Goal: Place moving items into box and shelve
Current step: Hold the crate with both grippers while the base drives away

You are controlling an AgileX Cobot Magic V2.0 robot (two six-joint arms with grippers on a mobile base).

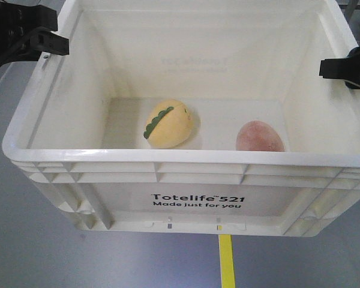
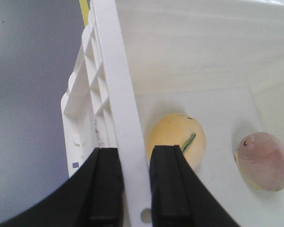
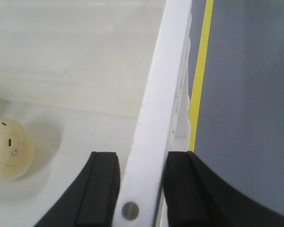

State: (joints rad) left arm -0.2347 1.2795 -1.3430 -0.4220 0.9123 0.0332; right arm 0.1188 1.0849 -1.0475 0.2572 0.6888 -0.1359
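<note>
Gripping the box (image 1: 198,157) by its two side rims, I have my left gripper (image 2: 135,161) clamped on the white ribbed edge. One black jaw presses the inner face of the wall and the other presses the outer, ribbed face. My right gripper (image 3: 142,163) is closed on the opposite rim in the same way, with the white edge pinched between its jaws just above a small round hole in the plastic.

From the front view the box fills most of the picture, open side up. Its near wall carries the black print (image 1: 196,200) "Totelife 521 Made just for you". Below that wall lies grey floor (image 1: 36,252), with a yellow line (image 1: 226,261) running out from under the box toward the bottom edge.

Both moving items lie inside on the box bottom, toward the far wall. The pale yellow egg (image 1: 168,123), with its green scalloped stripe, sits a little left of the middle. The reddish-brown egg (image 1: 260,137) rests to its right, apart from it and partly hidden behind the near rim. In my left wrist view the yellow egg lies just past the inner jaw, and the reddish one lies farther across the bottom. My right wrist view catches only a pale egg at its lower left edge.
</note>
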